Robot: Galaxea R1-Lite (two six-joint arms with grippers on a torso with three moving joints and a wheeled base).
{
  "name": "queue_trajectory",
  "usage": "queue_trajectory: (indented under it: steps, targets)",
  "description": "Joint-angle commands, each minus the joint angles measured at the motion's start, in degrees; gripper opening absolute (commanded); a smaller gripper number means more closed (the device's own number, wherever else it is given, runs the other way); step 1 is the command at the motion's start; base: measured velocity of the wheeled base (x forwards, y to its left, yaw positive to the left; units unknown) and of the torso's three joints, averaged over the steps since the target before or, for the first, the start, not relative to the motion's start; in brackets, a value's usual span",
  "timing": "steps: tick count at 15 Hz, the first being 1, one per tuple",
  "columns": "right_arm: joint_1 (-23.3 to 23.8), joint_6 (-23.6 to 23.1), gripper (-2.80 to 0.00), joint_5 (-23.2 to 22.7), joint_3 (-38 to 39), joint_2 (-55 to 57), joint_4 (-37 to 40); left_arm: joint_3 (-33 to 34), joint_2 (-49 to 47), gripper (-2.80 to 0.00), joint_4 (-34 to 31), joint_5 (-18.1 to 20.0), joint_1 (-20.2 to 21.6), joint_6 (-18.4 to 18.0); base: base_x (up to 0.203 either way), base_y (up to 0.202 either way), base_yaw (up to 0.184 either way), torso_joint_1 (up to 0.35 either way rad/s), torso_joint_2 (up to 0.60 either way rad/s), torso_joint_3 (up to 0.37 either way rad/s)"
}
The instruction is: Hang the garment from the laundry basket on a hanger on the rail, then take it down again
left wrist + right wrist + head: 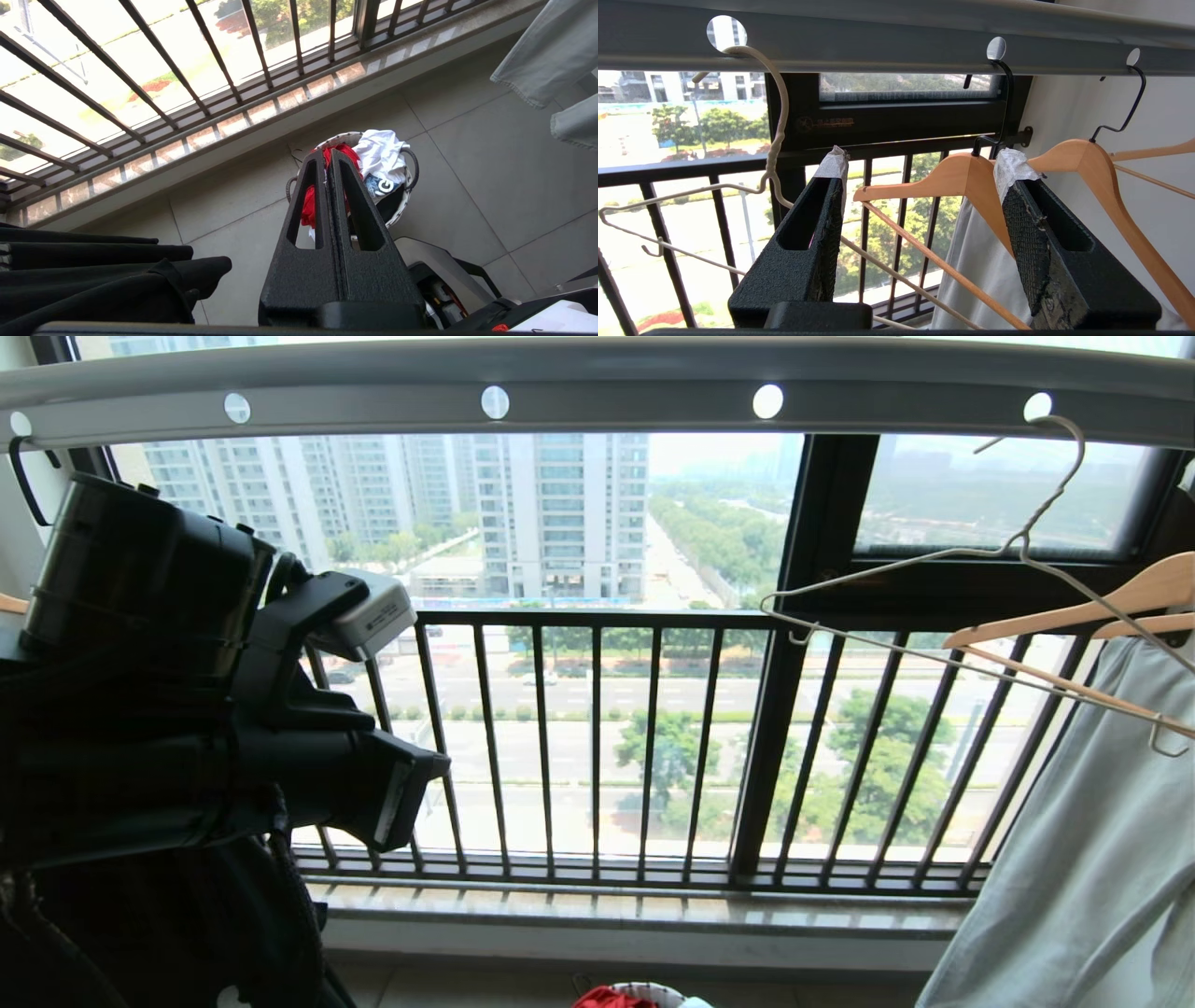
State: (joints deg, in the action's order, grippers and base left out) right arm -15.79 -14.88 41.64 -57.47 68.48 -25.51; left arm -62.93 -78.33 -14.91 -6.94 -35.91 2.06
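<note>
The right gripper (920, 186) is hovering released, jaws spread wide and holding nothing, just below the rail (896, 46). Beside its near finger the hanger (775, 140) is hanging bare from a rail hole, while two wooden hangers (952, 177) are hanging past its far finger. The left gripper (331, 158) is sitting clenched and empty, raised well above the floor and pointing down toward the laundry basket (402, 200). Far below that gripper, the garment (308, 205) is lying bunched in the basket next to a white shirt (380, 156). Going by this, either nothing is hung yet, or the garment is already back down; the views alone cannot settle which, and any remaining hanging would be starting from the basket.
</note>
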Motion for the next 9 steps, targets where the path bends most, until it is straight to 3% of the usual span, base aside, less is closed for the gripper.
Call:
queue_trajectory:
  steps: [1, 3, 5, 9]
  targets:
    - [-0.4, -0.7, -2.8, 0.0, 4.0, -10.5, 0.5, 0.8, 3.2, -2.8, -0.1, -0.1, -0.1, 0.2, 0.0, 0.0, 0.0, 0.0, 0.0, 0.0]
    - [-0.6, -0.1, -2.8, -0.3, 4.5, -16.8, 7.5, 3.2, 8.5, -2.8, -0.1, -0.2, 0.1, 0.7, 0.0, 0.0, 0.0, 0.0, 0.0, 0.0]
    - [-0.8, 3.6, -2.8, -1.9, 5.8, -22.9, 16.1, 7.5, 15.9, -2.8, -0.1, -1.0, 0.5, 1.0, 0.0, 0.0, 0.0, 0.0, 0.0, 0.0]
    - [-1.2, 10.4, -2.8, -5.7, 8.3, -32.5, 34.1, 13.5, 34.0, -2.8, 1.0, -9.2, 3.1, 1.1, 0.0, 0.0, 0.0, 0.0, 0.0, 0.0]
